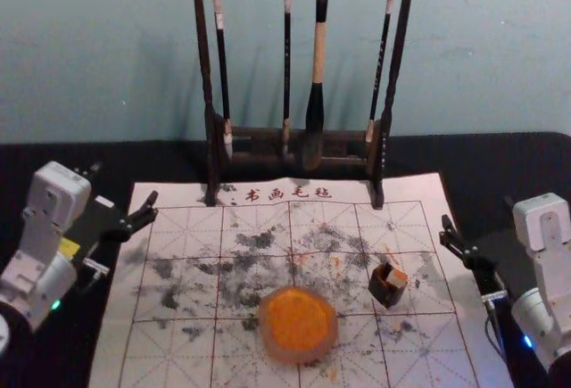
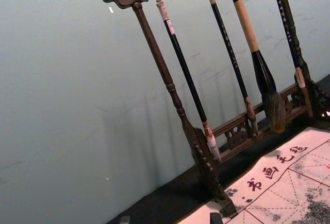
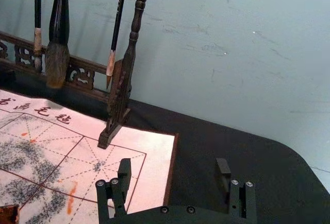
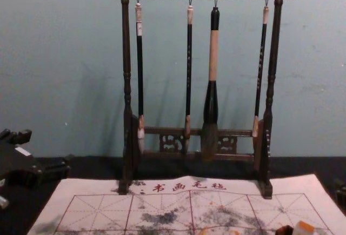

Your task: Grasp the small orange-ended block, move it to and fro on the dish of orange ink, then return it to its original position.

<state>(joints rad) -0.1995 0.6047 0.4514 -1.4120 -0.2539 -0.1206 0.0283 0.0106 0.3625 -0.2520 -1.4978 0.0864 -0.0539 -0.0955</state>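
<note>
The small block [image 1: 396, 277] is pale, its end is orange, and it sits tilted at the mouth of a dark box [image 1: 383, 295], right of the ink dish [image 1: 298, 326] and a little behind. Left pincer [image 1: 125, 183], behind-left of this dish, and right pincer [image 1: 477, 210], behind-right, both are spread.

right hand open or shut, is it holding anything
Open and empty: in the right wrist view, the right hand's fingers stand wide apart with nothing between them.
</note>
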